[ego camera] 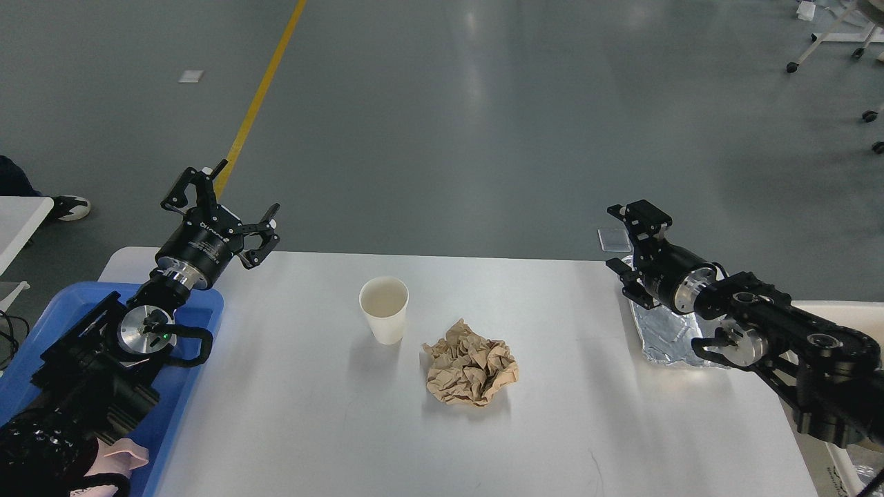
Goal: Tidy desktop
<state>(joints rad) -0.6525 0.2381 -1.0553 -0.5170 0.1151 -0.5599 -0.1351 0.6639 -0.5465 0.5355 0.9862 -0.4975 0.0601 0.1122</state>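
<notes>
The white desktop [297, 414] fills the lower middle of the head view. A white paper cup [384, 307] stands upright on it, left of centre. A crumpled ball of brown paper [472, 373] lies just right of the cup. A shallow tray of silver foil [659, 335] lies near the desktop's right edge, partly under my right arm. My left gripper [248, 188] is open and empty above the far left corner. My right gripper [611, 238] is open and empty above the far right edge, over the foil's far end.
A shallow blue tray [204, 310] sits at the left edge under my left arm, with a pink cloth [124, 452] in it. A white bin [846, 466] stands beyond the right edge. A small clear sheet [613, 239] lies past the far edge. Another white table [17, 217] is at far left.
</notes>
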